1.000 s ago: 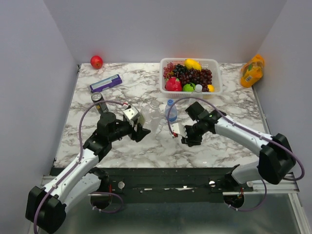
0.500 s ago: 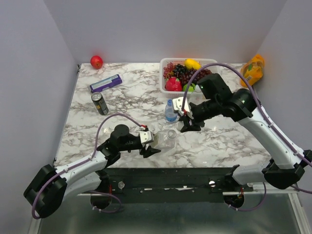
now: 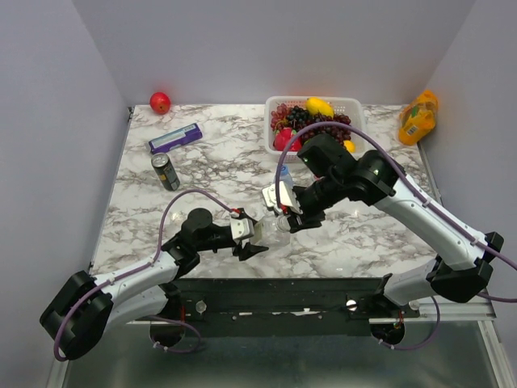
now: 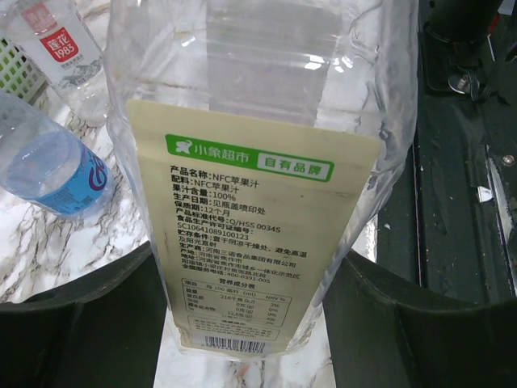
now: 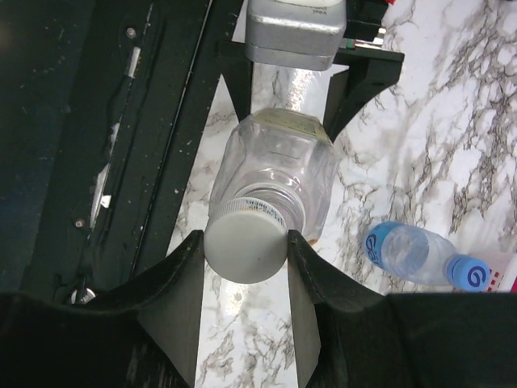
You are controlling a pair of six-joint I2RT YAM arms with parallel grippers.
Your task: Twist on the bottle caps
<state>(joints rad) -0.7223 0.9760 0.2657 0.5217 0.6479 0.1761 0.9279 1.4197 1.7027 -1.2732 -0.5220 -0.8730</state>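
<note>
Above the tabletop is the yellow-green-labelled bottle [image 4: 258, 202] near its front edge, clenched at the body by the left tool [image 3: 258, 241]. The right tool [image 5: 245, 246] has swung in from beside the blue-labelled bottle [image 5: 412, 257] and now pinches the white cap [image 5: 246, 263] on the neck, so threading can likely begin.

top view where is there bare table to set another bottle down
Bare marble lies between the purple box and the basket, and between the basket and the orange bag. Near centre is crowded: left gripper holds the yellow-labelled bottle, right gripper its cap, blue-labelled bottle beside.
</note>
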